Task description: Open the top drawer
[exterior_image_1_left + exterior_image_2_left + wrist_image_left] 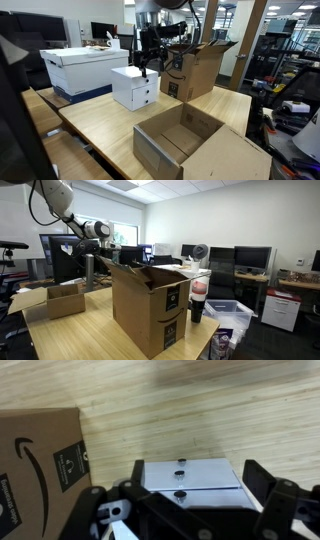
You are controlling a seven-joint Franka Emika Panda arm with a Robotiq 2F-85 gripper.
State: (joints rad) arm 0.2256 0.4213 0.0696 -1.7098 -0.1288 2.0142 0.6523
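Wrist view alone shows the gripper (pixel 194 466) spread apart above the white cabinet (pixel 205 478)

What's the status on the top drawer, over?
Gripper open, fingers above the cabinet. Top drawer shut, not yet gripped. Cardboard box close beside, not blocking the front.

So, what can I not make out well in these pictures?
- Exterior view: the knobs on the white cabinet show only as small dots.
- Exterior view: the cabinet is not visible; the tall cardboard box probably hides it.
- Wrist view: the open gripper covers part of the cabinet, and the picture is blurred.
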